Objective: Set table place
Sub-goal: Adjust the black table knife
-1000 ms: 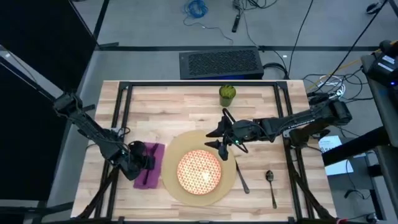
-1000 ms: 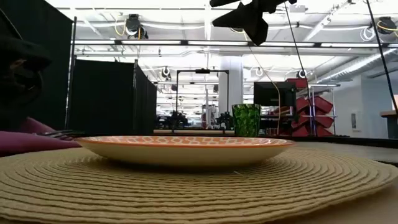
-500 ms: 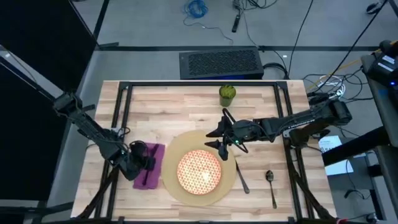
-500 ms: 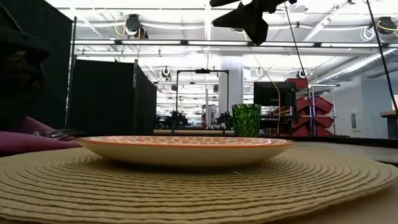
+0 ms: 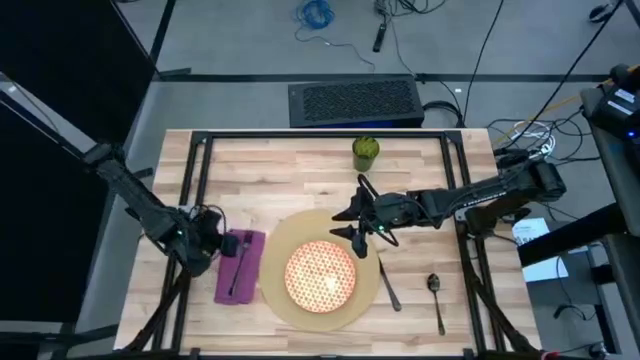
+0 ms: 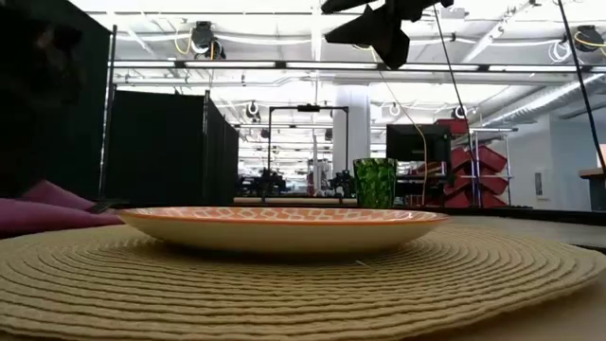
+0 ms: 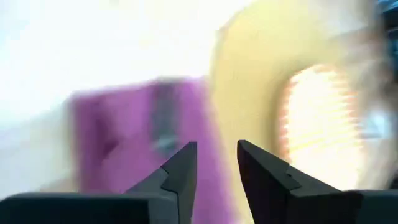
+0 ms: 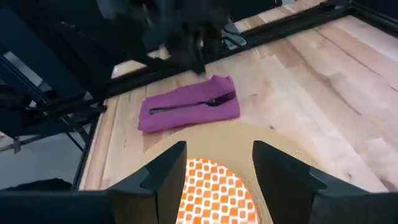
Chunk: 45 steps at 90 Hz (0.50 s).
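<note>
With its fingers spread and empty just beside the purple folded napkin (image 5: 238, 266), the left pincer (image 5: 203, 243) could snag it toward the large round tan mat (image 5: 372, 275) on the pale wooden bench (image 5: 290, 170).

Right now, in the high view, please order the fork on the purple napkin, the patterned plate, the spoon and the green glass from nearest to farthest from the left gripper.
From the left gripper:
1. Fork, beside it, on the napkin.
2. Plate, mat centre.
3. Green glass, far edge.
4. Spoon, right side.
</note>
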Each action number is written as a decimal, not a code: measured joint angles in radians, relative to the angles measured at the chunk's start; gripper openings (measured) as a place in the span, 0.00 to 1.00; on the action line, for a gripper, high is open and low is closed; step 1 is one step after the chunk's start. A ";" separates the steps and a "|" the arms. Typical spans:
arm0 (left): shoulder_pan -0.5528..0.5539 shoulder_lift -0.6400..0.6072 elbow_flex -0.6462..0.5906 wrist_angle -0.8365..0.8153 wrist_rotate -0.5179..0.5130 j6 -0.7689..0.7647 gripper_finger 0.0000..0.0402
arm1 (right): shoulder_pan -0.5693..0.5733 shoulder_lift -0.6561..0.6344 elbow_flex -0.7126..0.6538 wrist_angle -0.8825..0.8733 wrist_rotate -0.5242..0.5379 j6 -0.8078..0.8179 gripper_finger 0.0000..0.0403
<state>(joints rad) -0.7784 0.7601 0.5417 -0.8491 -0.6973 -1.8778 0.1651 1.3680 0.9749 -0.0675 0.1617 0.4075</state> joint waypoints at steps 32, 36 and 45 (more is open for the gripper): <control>0.000 -0.119 0.121 0.532 -0.343 1.225 0.25 | 0.046 -0.251 0.000 -0.456 0.220 0.286 0.43; 0.001 -0.105 0.112 0.601 -0.348 1.335 0.25 | 0.076 -0.254 0.000 -0.523 0.239 0.391 0.43; 0.000 -0.064 0.098 0.687 -0.380 1.491 0.25 | 0.164 -0.229 0.000 -0.645 0.262 0.628 0.43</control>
<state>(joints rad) -0.7784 0.6965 0.6394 -0.1620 -1.0776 -0.3866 0.3295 1.1388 0.9752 -0.7126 0.4236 1.0360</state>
